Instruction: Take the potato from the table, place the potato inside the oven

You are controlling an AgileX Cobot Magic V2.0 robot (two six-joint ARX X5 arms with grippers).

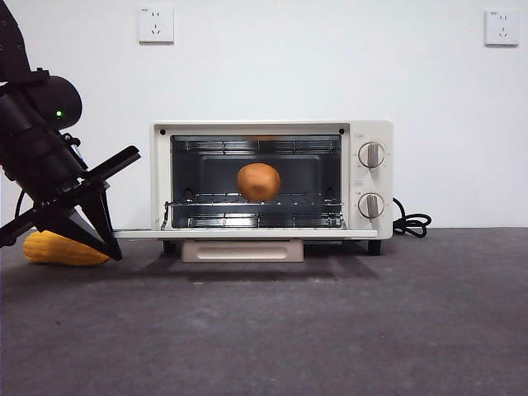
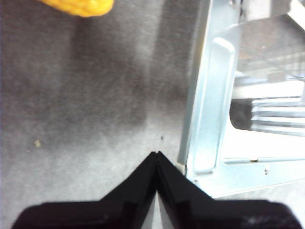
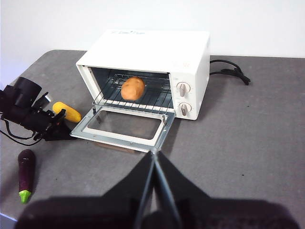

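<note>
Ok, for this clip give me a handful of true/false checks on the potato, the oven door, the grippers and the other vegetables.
1. The potato sits on the rack inside the oven. True.
2. The oven door is closed. False: it is folded down open.
3. The left gripper holds the corn cob. False: its jaws are shut on nothing, beside the door's corner.
4. An eggplant lies on the table. True.
5. The right gripper is shut and empty. True.
</note>
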